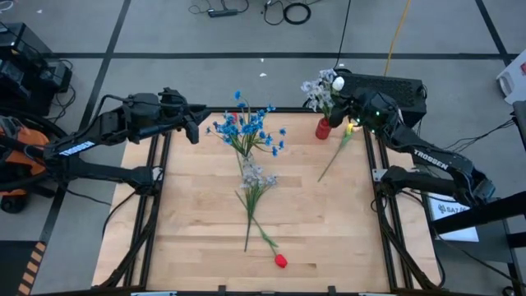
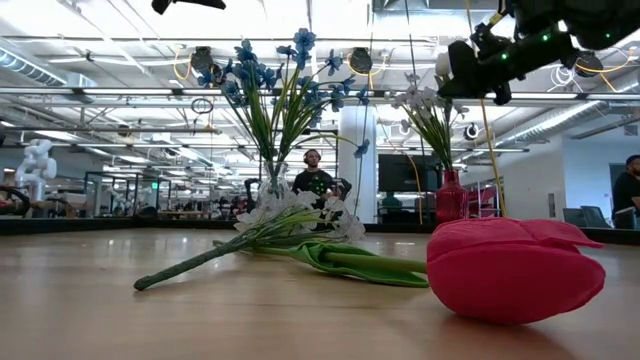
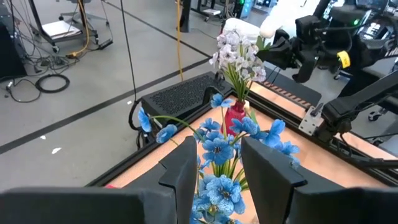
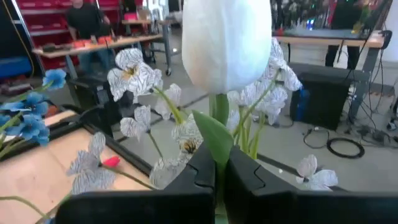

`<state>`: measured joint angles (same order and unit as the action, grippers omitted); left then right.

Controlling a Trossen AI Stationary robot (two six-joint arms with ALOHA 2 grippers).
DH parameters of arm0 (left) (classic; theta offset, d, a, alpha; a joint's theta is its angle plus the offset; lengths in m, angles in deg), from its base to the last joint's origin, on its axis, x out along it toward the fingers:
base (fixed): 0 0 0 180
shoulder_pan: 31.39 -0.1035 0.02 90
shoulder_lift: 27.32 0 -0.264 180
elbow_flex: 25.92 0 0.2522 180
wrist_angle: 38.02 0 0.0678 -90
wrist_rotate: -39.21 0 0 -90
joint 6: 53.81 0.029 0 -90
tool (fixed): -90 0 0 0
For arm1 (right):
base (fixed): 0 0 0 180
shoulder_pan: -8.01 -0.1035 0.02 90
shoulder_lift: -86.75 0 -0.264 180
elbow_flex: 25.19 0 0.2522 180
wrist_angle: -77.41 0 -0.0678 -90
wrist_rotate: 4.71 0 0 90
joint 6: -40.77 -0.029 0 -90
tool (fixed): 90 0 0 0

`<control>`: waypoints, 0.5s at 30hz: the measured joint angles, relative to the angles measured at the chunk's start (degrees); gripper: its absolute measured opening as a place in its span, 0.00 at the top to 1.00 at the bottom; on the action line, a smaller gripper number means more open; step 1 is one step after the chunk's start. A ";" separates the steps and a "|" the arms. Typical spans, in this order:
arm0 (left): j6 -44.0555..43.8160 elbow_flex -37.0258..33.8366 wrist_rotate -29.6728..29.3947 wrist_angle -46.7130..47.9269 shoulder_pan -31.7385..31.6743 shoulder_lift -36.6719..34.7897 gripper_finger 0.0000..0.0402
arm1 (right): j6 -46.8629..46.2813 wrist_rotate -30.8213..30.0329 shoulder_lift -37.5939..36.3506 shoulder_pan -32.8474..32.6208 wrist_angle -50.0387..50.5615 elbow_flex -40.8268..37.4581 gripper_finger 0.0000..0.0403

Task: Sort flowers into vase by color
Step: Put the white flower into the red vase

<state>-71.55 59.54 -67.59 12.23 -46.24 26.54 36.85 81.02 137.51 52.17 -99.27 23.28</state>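
Note:
Blue flowers [image 1: 246, 130] stand in a clear vase [image 2: 274, 185] at the table's far middle. Pale white-lilac flowers [image 1: 316, 90] stand in a red vase [image 1: 323, 129] at the far right. Another white-lilac bunch [image 1: 253, 177] and a red tulip [image 1: 281, 261] lie flat mid-table. My right gripper [image 4: 219, 163] is above the red vase, shut on a white tulip [image 4: 227, 40]. My left gripper [image 3: 214, 180] is open, raised just left of the blue flowers, whose blooms show beyond its fingers. My right gripper pinches the white tulip's green stem [image 4: 218, 121] between its two fingers, just under the bud, with the fingers lying across the stem. The bud [image 1: 337, 82] stands above the fingers. The long stem [image 1: 333, 156] goes down below them, among the flowers in the red vase.
Black frame rails [image 1: 156, 177] run along the table's left and right sides. A black box [image 1: 394, 86] sits behind the far right corner. The wooden table [image 1: 197, 230] is bare at near left and near right. People [image 2: 314, 175] are in the room beyond.

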 joint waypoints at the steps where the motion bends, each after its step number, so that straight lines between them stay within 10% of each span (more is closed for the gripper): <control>1: -0.01 0.00 -0.02 -0.04 0.00 0.00 0.67 | 0.04 -0.04 0.01 0.00 -1.42 -1.02 1.00; 15: -0.17 0.00 0.00 -0.43 0.00 0.00 0.67 | -1.57 -0.31 1.88 -0.02 -5.05 -5.00 0.89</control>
<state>-71.72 59.54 -67.59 11.80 -46.24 26.54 35.27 80.71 139.39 52.15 -104.32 18.28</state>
